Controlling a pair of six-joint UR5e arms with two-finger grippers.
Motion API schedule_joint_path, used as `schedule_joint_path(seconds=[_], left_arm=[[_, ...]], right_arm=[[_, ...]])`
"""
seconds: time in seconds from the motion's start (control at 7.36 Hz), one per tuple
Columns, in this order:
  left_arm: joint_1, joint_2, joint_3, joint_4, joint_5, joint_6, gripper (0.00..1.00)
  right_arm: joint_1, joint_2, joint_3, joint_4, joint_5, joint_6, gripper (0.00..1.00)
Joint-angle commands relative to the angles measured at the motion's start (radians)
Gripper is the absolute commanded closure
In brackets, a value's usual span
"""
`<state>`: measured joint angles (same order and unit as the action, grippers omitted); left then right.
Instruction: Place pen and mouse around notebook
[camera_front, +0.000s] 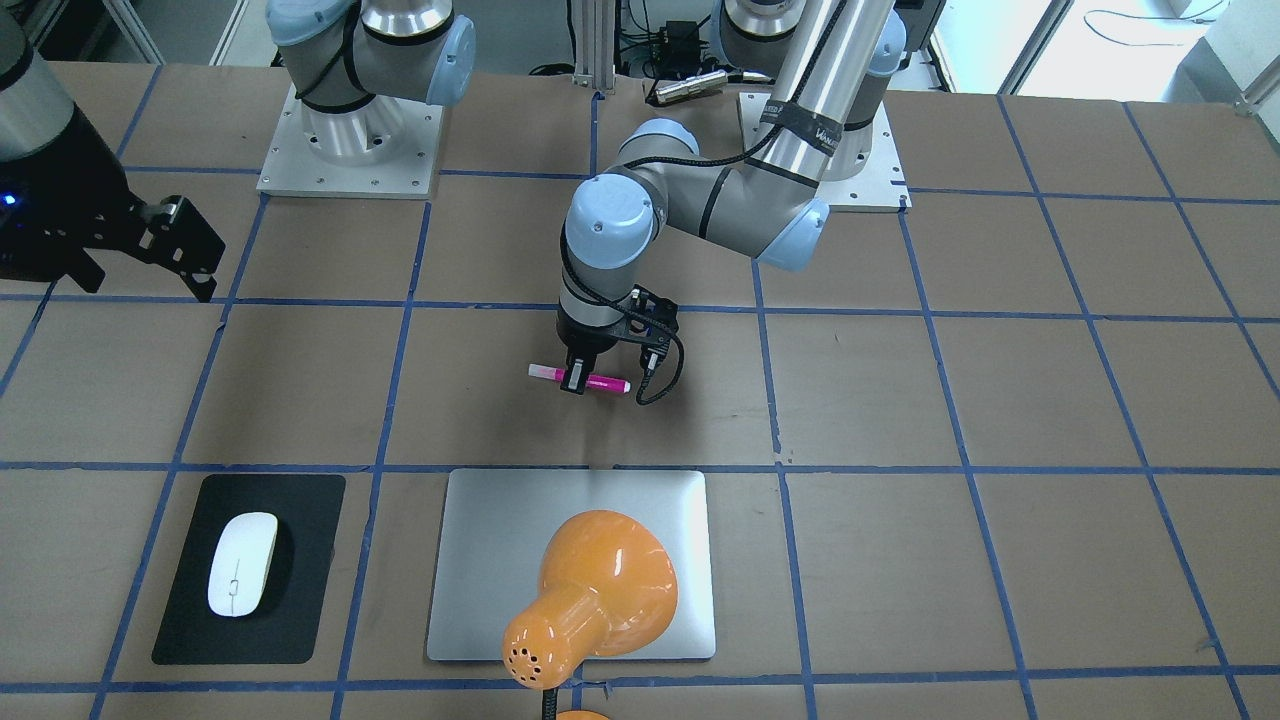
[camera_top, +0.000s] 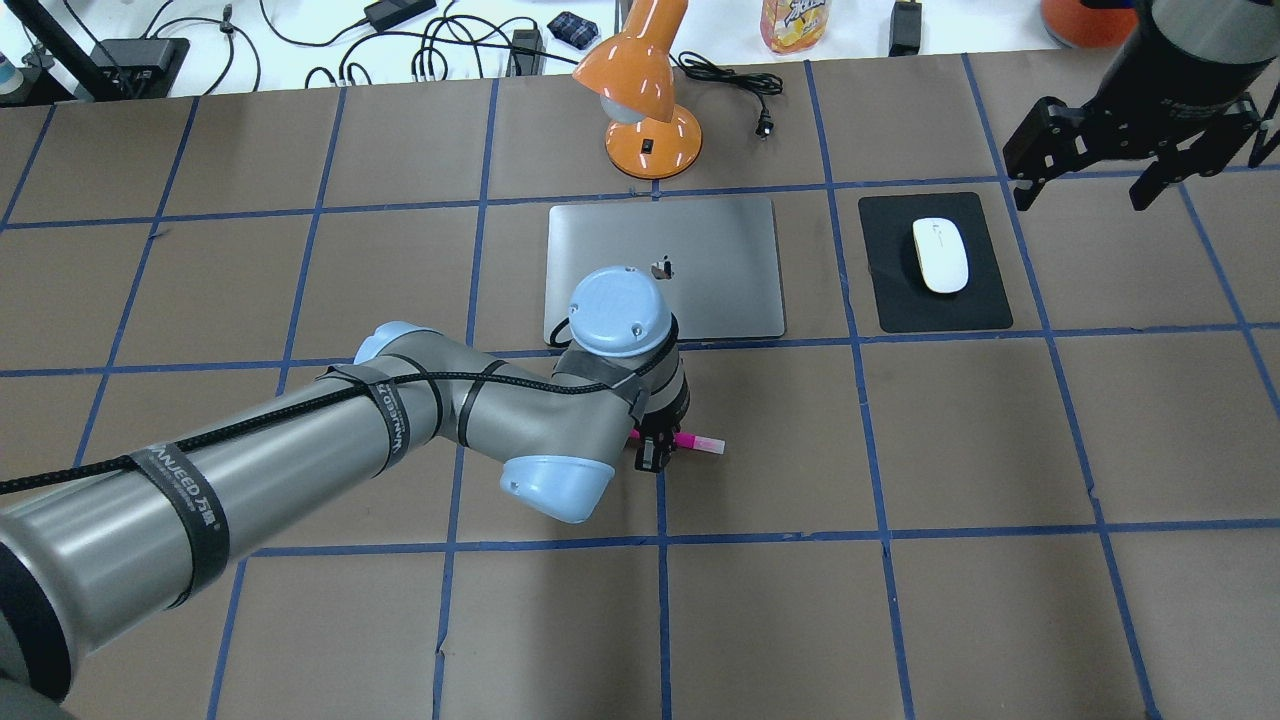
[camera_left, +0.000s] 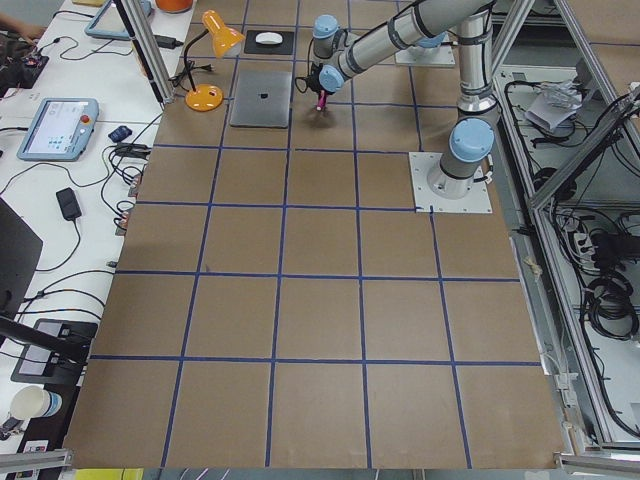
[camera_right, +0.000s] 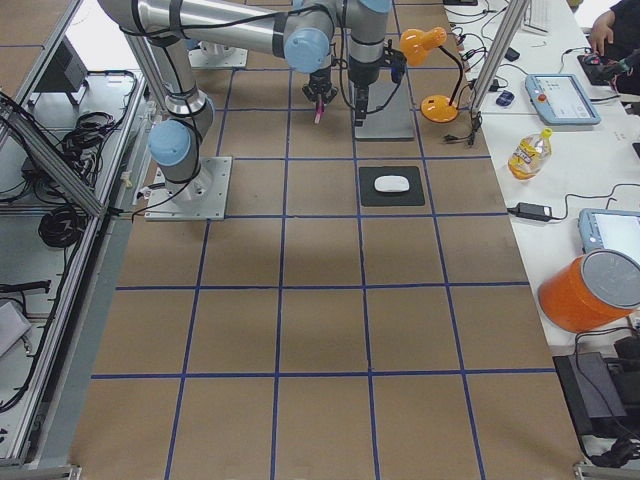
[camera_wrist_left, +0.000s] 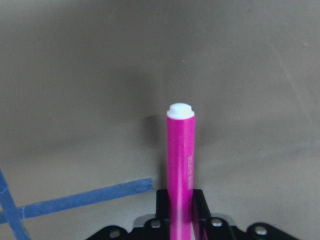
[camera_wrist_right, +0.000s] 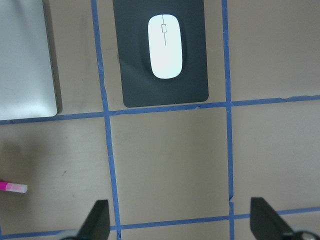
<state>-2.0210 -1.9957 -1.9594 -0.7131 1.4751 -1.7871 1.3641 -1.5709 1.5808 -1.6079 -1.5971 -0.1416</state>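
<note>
Overhead exterior: pen (camera_top: 692, 441) half hidden behind left arm (camera_top: 470, 420) (notebook (camera_top: 720, 260) corner too)

VANJEED is printed on the black straps (camera_top: 196, 500) around the left arm (camera_top: 300, 440). An apple logo (camera_top: 661, 268) marks the notebook (camera_top: 720, 260).

The left arm (camera_top: 300, 440) reaches forward with its elbow bent and its wrist pointing straight down. The left pincer (camera_front: 575, 384) is clamped across the middle of the pen (camera_front: 607, 383). The right pincer (camera_top: 1082, 192) hangs raised, its fingers (camera_wrist_right: 98, 221) spread wide.
</note>
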Motion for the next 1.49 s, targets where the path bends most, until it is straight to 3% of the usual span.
schedule_joint_path(seconds=[0.0, 0.27, 0.54, 0.81, 0.95, 1.22, 1.36], left_arm=[[0.007, 0.004, 0.002, 0.003, 0.002, 0.021, 0.0], [0.054, 0.058, 0.01, -0.011, 0.011, 0.107, 0.0], [0.186, 0.159, 0.013, -0.108, 0.001, 0.436, 0.0], [0.341, 0.272, 0.027, -0.306, 0.01, 0.778, 0.0], [0.411, 0.326, 0.072, -0.465, 0.019, 0.989, 0.0], [0.555, 0.403, 0.221, -0.793, 0.057, 1.348, 0.0], [0.564, 0.42, 0.294, -0.884, 0.063, 1.49, 0.0]], right_arm=[[0.015, -0.011, -0.051, 0.054, 0.005, 0.025, 0.0], [0.166, 0.049, -0.094, 0.062, 0.023, 0.206, 0.0], [0.23, 0.122, -0.174, 0.066, 0.026, 0.312, 0.0], [0.222, 0.126, -0.17, 0.077, 0.025, 0.274, 0.0], [0.222, 0.126, -0.168, 0.077, 0.023, 0.201, 0.0], [0.222, 0.124, -0.168, 0.069, 0.025, 0.203, 0.0], [0.224, 0.12, -0.168, 0.071, 0.025, 0.206, 0.0]])
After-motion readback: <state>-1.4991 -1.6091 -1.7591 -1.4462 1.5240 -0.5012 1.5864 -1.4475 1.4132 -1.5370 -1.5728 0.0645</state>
